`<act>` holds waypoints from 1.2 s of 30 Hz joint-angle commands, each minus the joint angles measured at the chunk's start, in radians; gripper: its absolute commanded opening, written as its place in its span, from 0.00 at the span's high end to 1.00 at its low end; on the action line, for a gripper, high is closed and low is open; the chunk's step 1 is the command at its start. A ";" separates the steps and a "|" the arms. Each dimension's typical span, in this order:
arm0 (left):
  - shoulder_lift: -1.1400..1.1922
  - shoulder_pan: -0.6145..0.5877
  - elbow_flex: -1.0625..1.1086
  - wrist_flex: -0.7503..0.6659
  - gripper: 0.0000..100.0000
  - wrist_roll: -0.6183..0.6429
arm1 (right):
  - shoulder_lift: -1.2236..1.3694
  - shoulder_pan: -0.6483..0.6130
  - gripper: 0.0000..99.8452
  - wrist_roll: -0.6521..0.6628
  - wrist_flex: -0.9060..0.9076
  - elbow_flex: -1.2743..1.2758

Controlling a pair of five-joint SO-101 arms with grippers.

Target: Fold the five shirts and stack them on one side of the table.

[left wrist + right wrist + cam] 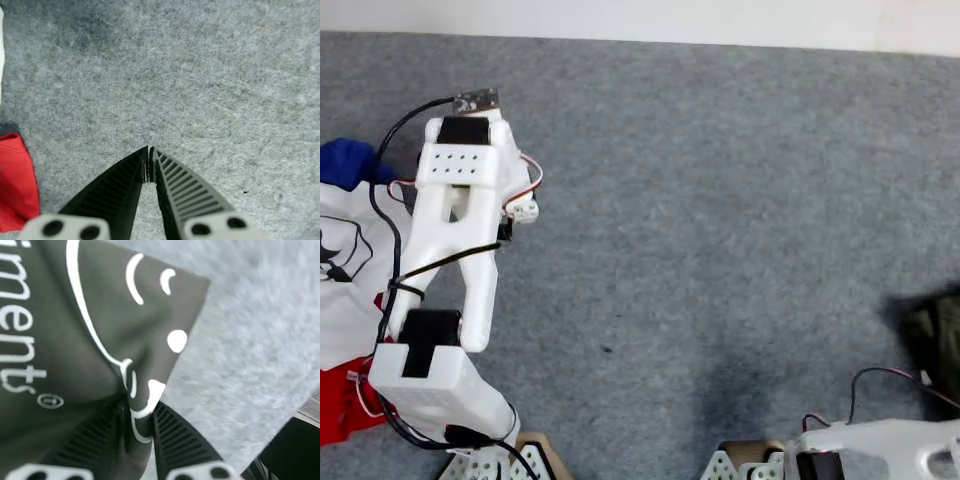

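The bench (720, 200) is covered in a grey, felt-like fabric with a short, fuzzy nap. At the left edge of the high view three soft shirts lie bunched together. A blue shirt (345, 160) is uppermost in the frame. Below it is a white shirt (345, 290) with a black line print, and below that a red shirt (340, 405), rumpled. The left hand (149, 152) is clenched on nothing, its black ribbed fingers meeting in a narrow point above bare felt, with the red shirt (15, 185) near it. At the right edge of the high view lies a dark shirt (940, 345). The right hand (137, 407) is grasping a creased fold of this dark shirt (75, 340), a smooth olive-grey cloth with curved white printed lines.
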 commanded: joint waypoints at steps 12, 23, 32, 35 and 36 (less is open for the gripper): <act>-0.016 0.015 -0.015 -0.011 0.96 0.012 | -0.056 -0.068 0.70 0.017 -0.077 0.002; -0.016 0.018 -0.015 -0.012 0.96 0.012 | -0.182 -0.275 0.86 -0.176 0.127 -0.291; -0.010 -0.012 -0.010 -0.012 0.96 0.011 | -0.130 -0.470 0.99 -0.247 0.260 -0.266; -0.007 -0.016 -0.012 -0.012 0.96 0.011 | -0.082 -0.515 0.99 -0.255 0.255 -0.254; -0.007 -0.019 -0.010 -0.012 0.96 0.011 | -0.064 -0.526 0.99 -0.262 0.255 -0.255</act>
